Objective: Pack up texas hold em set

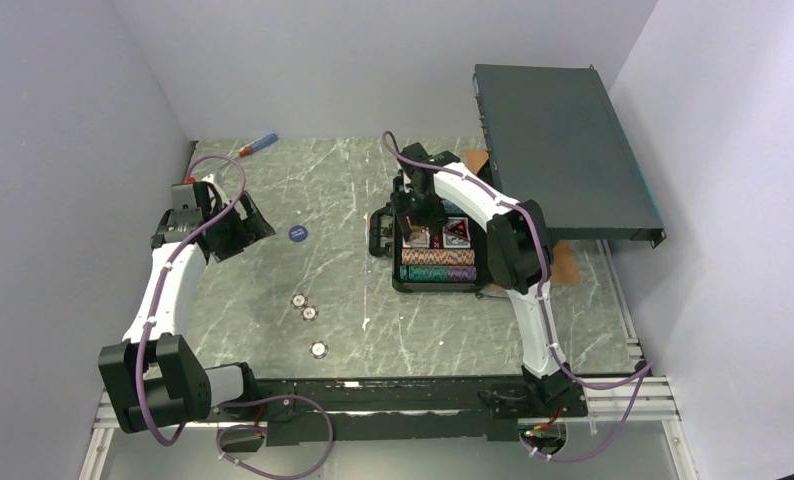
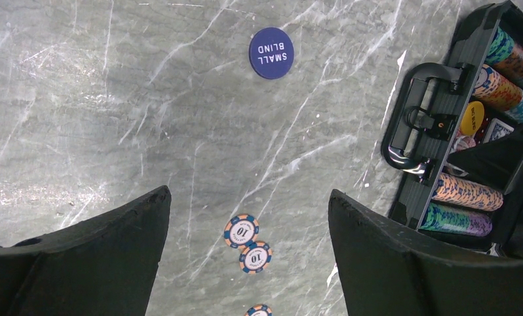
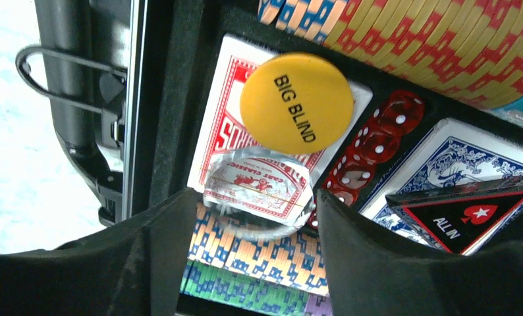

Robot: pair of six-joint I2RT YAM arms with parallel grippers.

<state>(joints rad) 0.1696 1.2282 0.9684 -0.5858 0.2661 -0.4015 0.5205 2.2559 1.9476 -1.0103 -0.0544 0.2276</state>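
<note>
Grey marble-patterned table carries everything. The left gripper hovers released, jaws wide, above bare table; the blue SMALL BLIND button lies beyond. Further right sits the open case, where the right gripper hangs, jaws parted, over the red deck and yellow BIG BLIND button.

White arms, black joints, purple cables

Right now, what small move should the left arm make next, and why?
Probably lower the left end effector rightward onto the blue SMALL BLIND button: its jaws stand open and empty, and this button lies loose on the table, outside the case.
</note>
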